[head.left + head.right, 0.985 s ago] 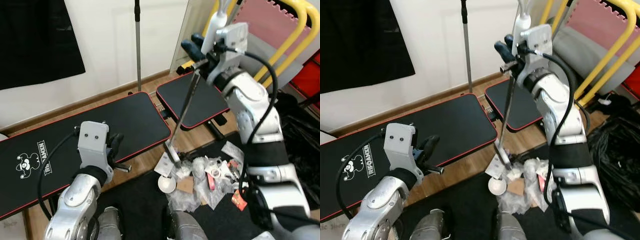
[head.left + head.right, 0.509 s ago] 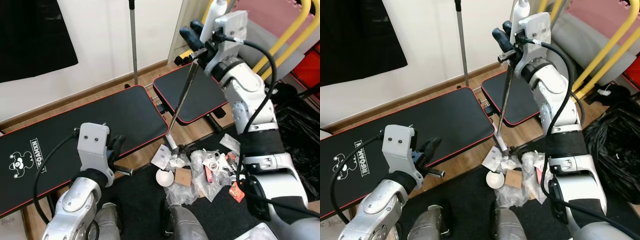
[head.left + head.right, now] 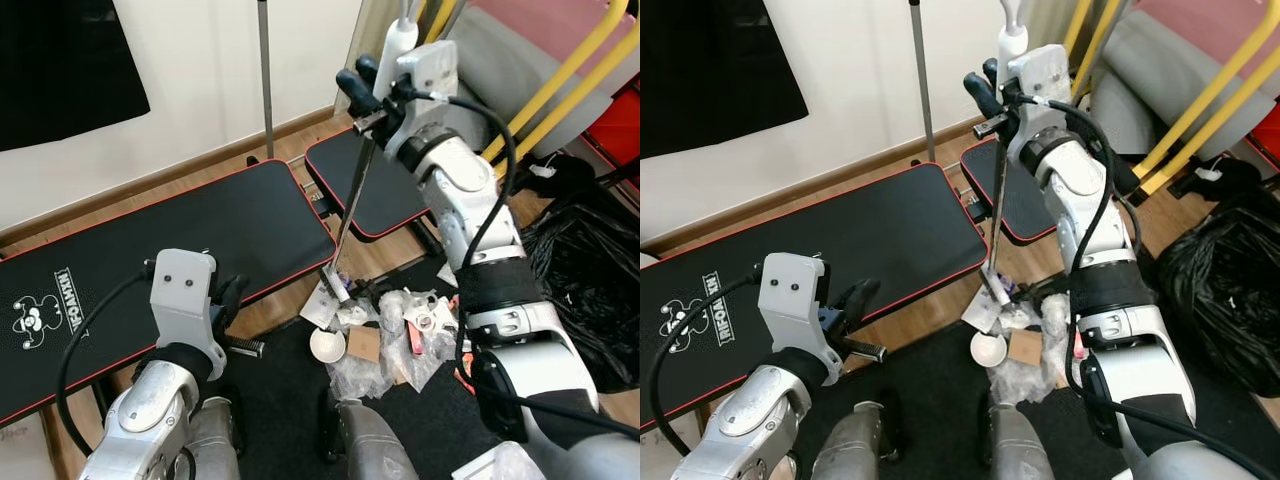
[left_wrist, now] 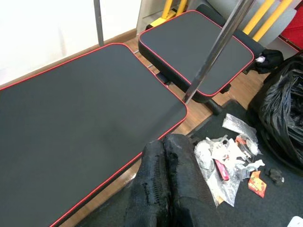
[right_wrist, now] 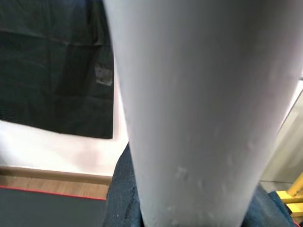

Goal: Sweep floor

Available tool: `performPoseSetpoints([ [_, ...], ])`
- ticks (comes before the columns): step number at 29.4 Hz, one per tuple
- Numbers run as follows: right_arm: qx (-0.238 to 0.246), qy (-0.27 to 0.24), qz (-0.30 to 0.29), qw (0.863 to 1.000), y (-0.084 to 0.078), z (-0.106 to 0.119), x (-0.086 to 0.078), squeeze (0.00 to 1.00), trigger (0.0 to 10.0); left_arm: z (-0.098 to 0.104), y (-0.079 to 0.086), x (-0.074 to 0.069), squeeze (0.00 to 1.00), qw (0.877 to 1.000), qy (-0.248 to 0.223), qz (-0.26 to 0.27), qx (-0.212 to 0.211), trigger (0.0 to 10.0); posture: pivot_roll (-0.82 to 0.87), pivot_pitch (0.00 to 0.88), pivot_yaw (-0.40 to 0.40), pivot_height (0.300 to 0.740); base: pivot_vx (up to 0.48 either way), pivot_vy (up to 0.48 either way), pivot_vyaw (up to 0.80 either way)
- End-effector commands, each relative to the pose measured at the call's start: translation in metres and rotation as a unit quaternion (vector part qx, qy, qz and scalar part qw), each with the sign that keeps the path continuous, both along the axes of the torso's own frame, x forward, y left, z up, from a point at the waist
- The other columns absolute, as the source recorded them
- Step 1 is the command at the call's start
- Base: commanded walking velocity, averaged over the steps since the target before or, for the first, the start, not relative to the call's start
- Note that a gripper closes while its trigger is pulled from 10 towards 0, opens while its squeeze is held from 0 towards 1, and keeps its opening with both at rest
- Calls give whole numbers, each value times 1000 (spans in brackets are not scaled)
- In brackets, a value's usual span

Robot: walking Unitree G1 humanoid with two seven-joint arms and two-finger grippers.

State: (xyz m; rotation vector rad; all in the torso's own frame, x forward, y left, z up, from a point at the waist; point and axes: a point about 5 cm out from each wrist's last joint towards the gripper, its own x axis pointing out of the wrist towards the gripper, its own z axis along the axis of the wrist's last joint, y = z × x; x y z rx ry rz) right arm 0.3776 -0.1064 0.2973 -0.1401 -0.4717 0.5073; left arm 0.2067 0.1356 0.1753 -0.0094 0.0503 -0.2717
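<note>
Broom [image 3: 352,205] mid-sweep, right gripper [image 3: 362,92] clamped high on handle.
Long, stiff, light; a lower hold gives control. Left gripper [image 4: 163,156] closed, empty.

My two arms are built of rounded silver segments, the right one banded with a black cuff at mid-forearm, and each wrist carries a boxy pale grey housing, the left one showing two small dark screw holes on its face. Thick black cables loop out from both housings and run back along the arms. My left hand [image 3: 232,296] and right hand [image 3: 352,88] each end in two long black fingers [image 4: 165,184] with a rough, textured surface, and below them show two rounded silver-grey parts of my lower body.
</note>
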Motion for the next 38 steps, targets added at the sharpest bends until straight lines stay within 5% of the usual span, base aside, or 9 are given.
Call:
performPoseSetpoints([
  [1,-16,-25,-13,999,0,6,-1,0,10000,-4,-2,-5,0,1000,16,-4,-4,10000,-54,394,-171,740,0,0,0],
  [14,-7,-22,-52,998,-6,6,9,0,10000,0,-5,-13,0,1000,17,-5,-9,10000,-59,425,-181,740,0,0,0],
  [22,11,-29,-7,999,9,15,9,0,10000,6,-7,-26,0,999,24,-3,-22,10000,-58,472,-195,740,0,0,0],
  [38,10,-66,-34,997,23,42,19,0,10000,10,-8,-38,0,999,34,11,-30,10000,-43,501,-215,740,0,0,0],
])
